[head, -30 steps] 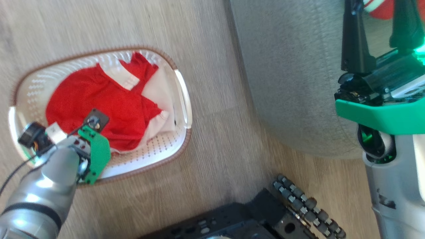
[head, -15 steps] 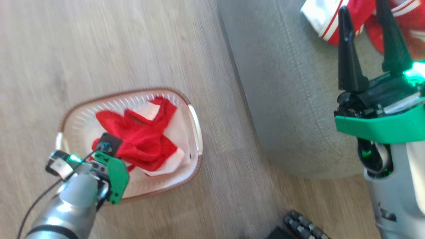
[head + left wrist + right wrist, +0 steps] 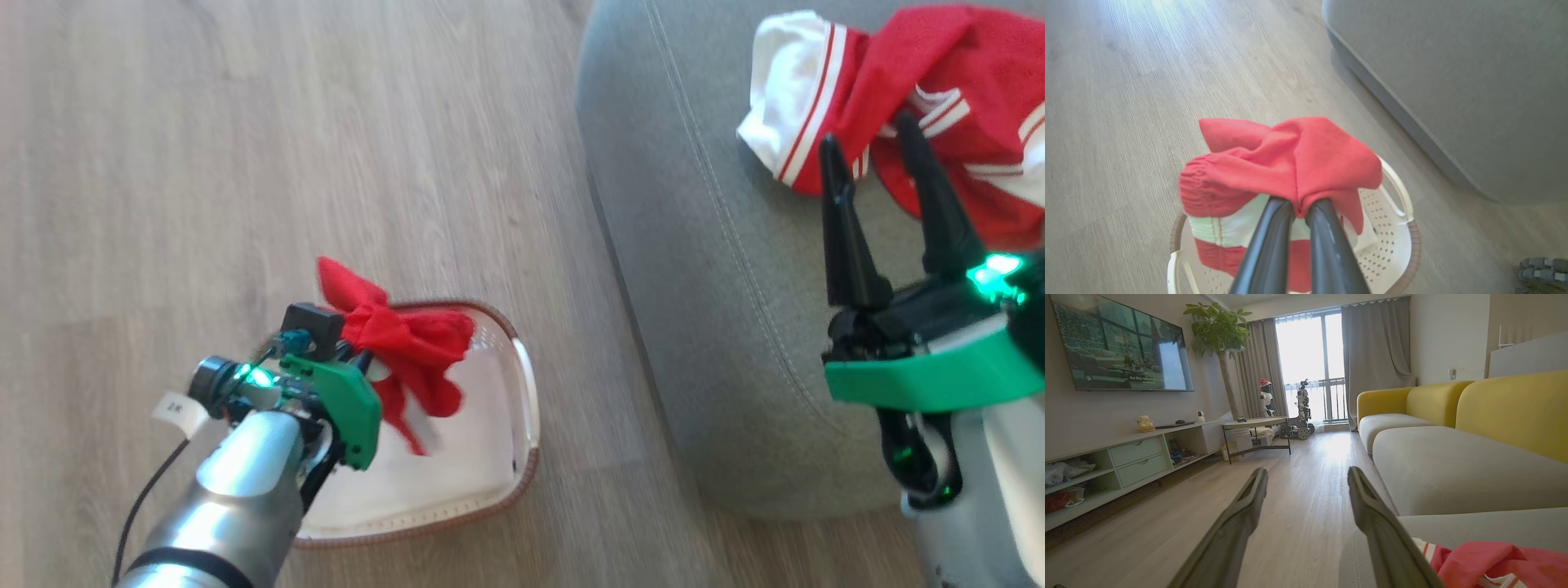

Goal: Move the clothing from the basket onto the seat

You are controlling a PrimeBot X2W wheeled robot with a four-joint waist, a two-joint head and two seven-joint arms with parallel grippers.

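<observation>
My left gripper [image 3: 1299, 206] is shut on a red garment [image 3: 1286, 163] with a white panel, which hangs bunched above the white basket [image 3: 1396, 241]. In the head view that red garment [image 3: 408, 347] dangles over the basket [image 3: 522, 425] on the floor at lower centre. Another red and white garment [image 3: 922, 90] lies on the grey-green seat [image 3: 694, 245] at upper right. My right gripper [image 3: 873, 135] stands open over the seat, just in front of that garment, nothing between its fingers. The right wrist view shows its fingers [image 3: 1249, 498] apart and a red garment [image 3: 1494, 563] at lower right.
Wood floor [image 3: 245, 122] stretches left of the seat. The right wrist view shows a low TV cabinet [image 3: 1126, 457] on the left, a small table [image 3: 1255, 424], a plant [image 3: 1218, 322], another robot [image 3: 1302, 412] by the window, and a yellow-backed sofa [image 3: 1453, 404].
My left gripper has lifted the red garment up out of the basket. The head camera has shifted, bringing more of the seat's garment into view. The right gripper stays open.
</observation>
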